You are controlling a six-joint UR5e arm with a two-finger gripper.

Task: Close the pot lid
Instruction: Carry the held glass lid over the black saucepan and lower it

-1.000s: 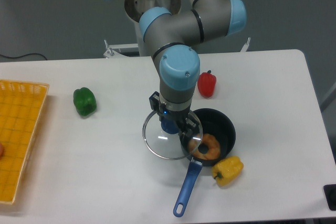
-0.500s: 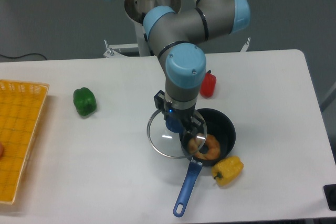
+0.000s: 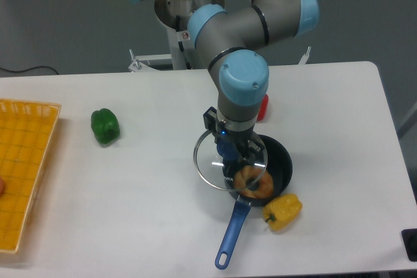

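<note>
The black pot (image 3: 281, 161) with a long blue handle (image 3: 232, 234) sits on the white table at centre right, with a donut (image 3: 254, 182) inside. My gripper (image 3: 229, 150) points down and is shut on the blue knob of the clear glass lid (image 3: 210, 163). The lid hangs level above the table, its right half over the pot's left part, its left half still outside the rim.
A yellow pepper (image 3: 283, 210) lies just right of the pot handle. A red pepper (image 3: 262, 106) stands behind the pot, partly hidden by my arm. A green pepper (image 3: 105, 125) lies at the left. A yellow basket (image 3: 26, 161) sits at the table's left edge.
My gripper has carried the lid to the right, from beside the pot to partly over it. The pot and peppers have not moved.
</note>
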